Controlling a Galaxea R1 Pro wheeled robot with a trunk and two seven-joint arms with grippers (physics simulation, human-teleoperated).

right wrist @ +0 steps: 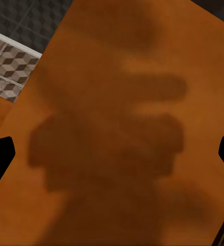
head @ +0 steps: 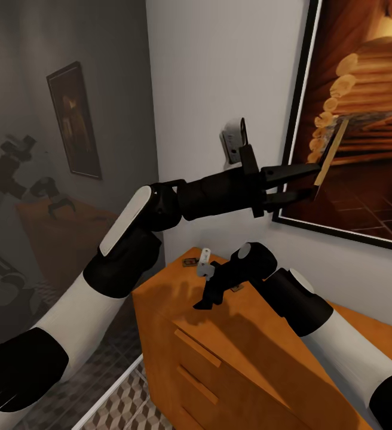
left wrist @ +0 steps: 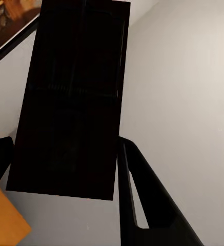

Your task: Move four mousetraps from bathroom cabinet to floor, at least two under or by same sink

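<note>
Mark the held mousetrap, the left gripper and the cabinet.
mousetrap (head: 332,150), head view, thin tan edge.
left gripper (head: 313,181), head view, between fingertips.
cabinet (head: 262,334), head view, orange top.

Big framed pic (head: 363,119) on white wall (head: 220,71), smaller pic (head: 73,119)

Smooth orange-brown wooden cabinet (head: 268,334) top

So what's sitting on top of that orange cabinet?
One mousetrap lies near the far corner of the cabinet top. The right arm hovers above the top and hides part of it, so more could lie underneath.
</note>
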